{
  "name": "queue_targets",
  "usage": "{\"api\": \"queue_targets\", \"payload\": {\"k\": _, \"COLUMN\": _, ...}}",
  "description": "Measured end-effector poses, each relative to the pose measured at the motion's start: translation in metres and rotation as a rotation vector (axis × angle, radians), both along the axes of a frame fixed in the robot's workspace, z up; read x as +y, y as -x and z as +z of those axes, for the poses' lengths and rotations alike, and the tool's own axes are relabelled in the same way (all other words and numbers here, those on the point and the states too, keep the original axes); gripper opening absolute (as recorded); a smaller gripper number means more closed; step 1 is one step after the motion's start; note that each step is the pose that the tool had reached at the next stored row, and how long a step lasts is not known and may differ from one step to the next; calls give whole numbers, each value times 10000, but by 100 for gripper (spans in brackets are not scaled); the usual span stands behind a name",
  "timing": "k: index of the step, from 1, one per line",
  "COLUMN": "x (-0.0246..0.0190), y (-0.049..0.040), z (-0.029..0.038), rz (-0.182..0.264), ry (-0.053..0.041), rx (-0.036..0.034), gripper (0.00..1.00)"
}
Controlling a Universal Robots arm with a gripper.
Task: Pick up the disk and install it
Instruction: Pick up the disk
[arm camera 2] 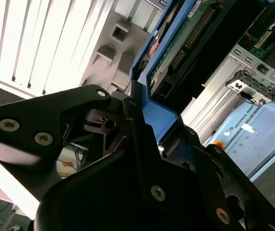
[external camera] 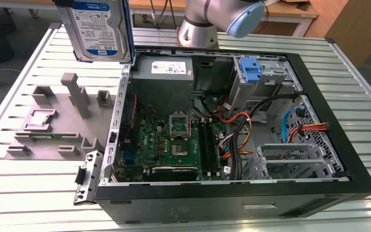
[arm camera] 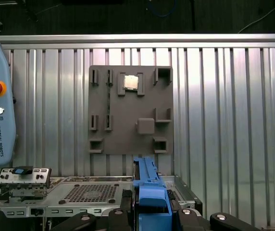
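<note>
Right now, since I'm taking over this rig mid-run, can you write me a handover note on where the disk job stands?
Gripper: shut on the disk, clamping its blue bracket.
Disk: held upright, raised above the table, near a corner of the open computer case at the exterior view's left.
Done: the disk is picked up.
Left: the disk is not yet inside the case.
</note>
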State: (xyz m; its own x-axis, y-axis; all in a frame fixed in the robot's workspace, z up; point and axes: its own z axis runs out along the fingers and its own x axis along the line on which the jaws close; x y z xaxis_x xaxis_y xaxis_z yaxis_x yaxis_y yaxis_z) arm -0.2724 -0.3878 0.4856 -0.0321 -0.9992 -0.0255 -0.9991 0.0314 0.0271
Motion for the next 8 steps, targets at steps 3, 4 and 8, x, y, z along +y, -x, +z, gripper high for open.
{"api": "queue_targets", "payload": {"k": 3, "x": 0, "y": -23, "z": -1, "rz": 0, "ry": 0, "rx": 0, "gripper": 37}}
{"api": "queue_targets", "payload": {"k": 4, "x": 0, "y": -32, "z": -1, "rz": 0, "ry": 0, "rx": 0, "gripper": 37}}
{"api": "queue_targets", "payload": {"k": 8, "x": -8, "y": -57, "z": -2, "rz": 0, "ry": -1, "rx": 0, "gripper": 37}}
